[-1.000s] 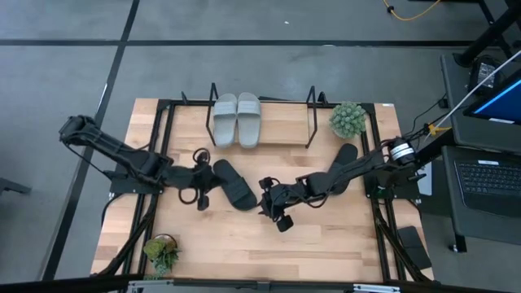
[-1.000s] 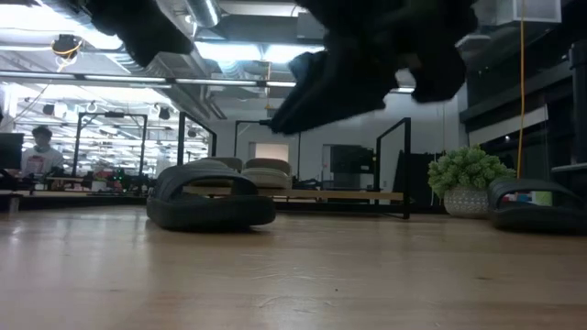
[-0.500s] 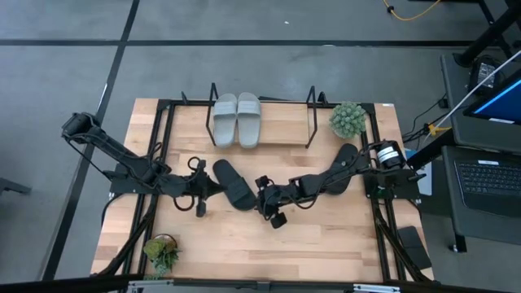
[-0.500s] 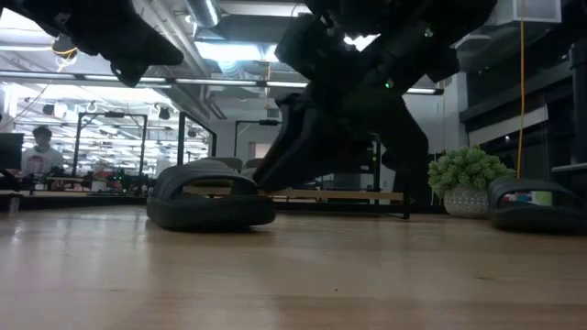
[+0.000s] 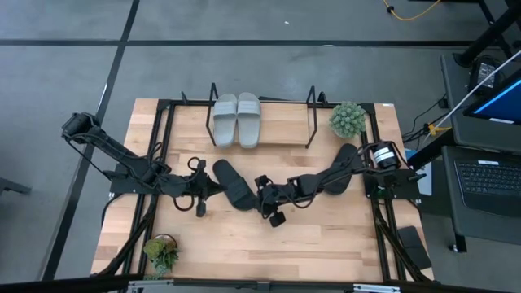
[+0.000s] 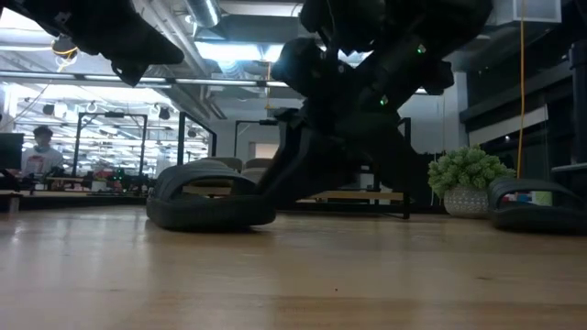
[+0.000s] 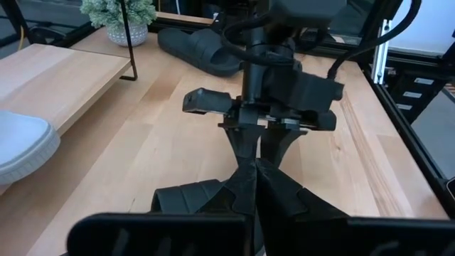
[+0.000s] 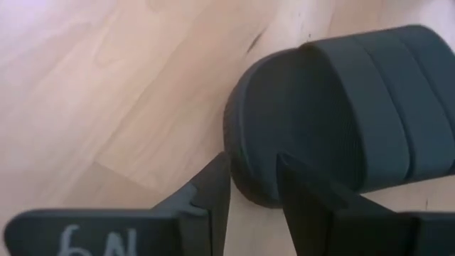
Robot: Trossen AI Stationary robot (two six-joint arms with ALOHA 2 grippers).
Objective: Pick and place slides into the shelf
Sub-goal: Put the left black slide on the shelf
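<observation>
High view. Desk (image 5: 326, 244): light wood top, centre of frame, ringed by a black frame on a grey floor crossed by dark lines. Shelf (image 5: 260, 140): black wire rack at upper centre of the desk, carrying two light grey slides (image 5: 237, 119) side by side. Black slide (image 5: 234, 184): lying flat and diagonal at desk centre. Second black slide (image 5: 345, 167): centre right, partly under the right arm. Potted plant (image 5: 348, 120): upper right of the desk. Smaller plant (image 5: 161, 252): lower left corner. Laptop (image 5: 487, 183): right edge of frame, off the desk. Left end effector (image 5: 209, 188): just left of the central black slide; its fingers are closed. Right end effector (image 5: 260, 194): at the slide's lower right end.

Low view. Bare wood grain fills the lower half. Central black slide (image 6: 210, 196) sits left of centre, the right end effector (image 6: 284, 179) down at its right end. Beyond: a hall with ceiling strip lights, black rack uprights, the potted plant (image 6: 468, 181) at right, and a person (image 6: 38, 151) at far left.

Left wrist view. The right end effector (image 7: 257, 155) points down onto the black slide (image 7: 192, 195); the second black slide (image 7: 202, 50) and plant (image 7: 118, 14) lie at the top of frame.

Right wrist view. Fingers (image 8: 213, 192) spread, set astride the rim of the black slide (image 8: 348, 121), not pressed shut.
</observation>
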